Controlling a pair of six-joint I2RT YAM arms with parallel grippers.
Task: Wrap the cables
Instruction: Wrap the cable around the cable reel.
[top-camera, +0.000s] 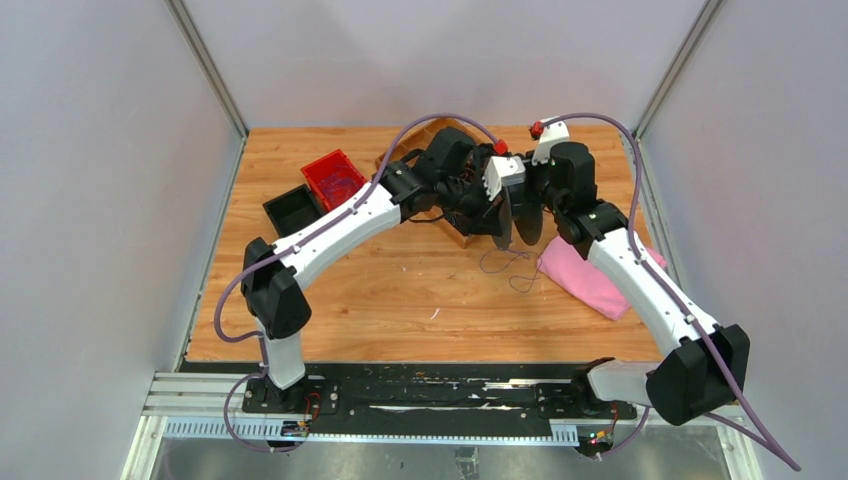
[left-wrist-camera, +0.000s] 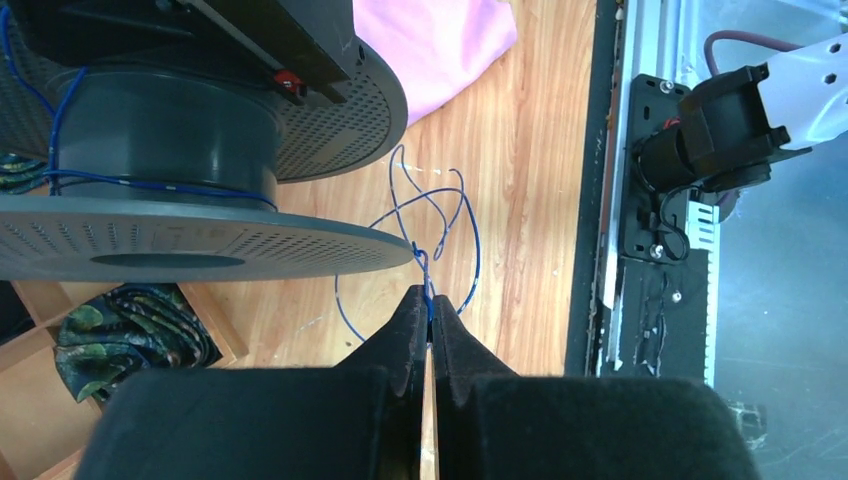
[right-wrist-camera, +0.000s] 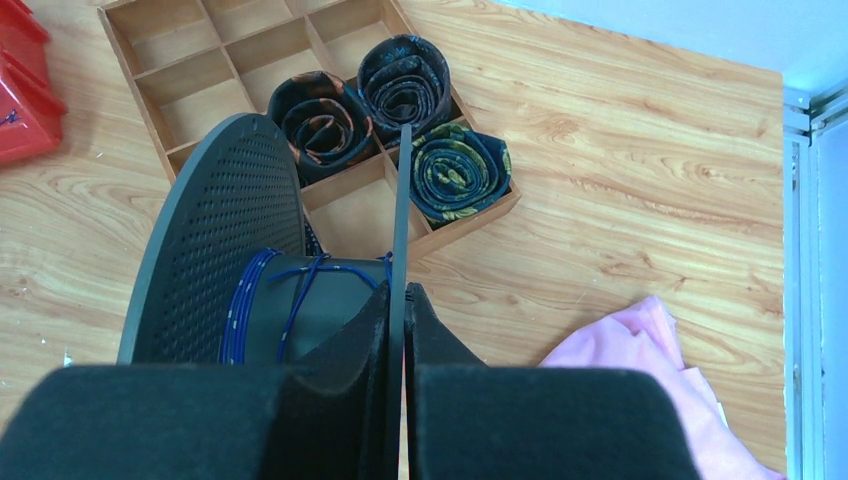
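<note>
Cable (left-wrist-camera: 425, 262) is pinched tight in your left gripper (left-wrist-camera: 430, 312), fingers closed on it just beside the spool (left-wrist-camera: 160, 130) rim. A few turns sit on the spool's hub, and loose loops lie on the table (left-wrist-camera: 530, 200) past the spool. Your right gripper (right-wrist-camera: 402, 300) clamps one spool flange edge-on, fingers narrow.

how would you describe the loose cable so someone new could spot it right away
On the wooden table, find the pink cloth on the right side. Just left of it, beside the dark grey spool, thin loops trail over the wood: the cable, one part pinched in the left gripper. It alone is string-thin and dark blue.
</note>
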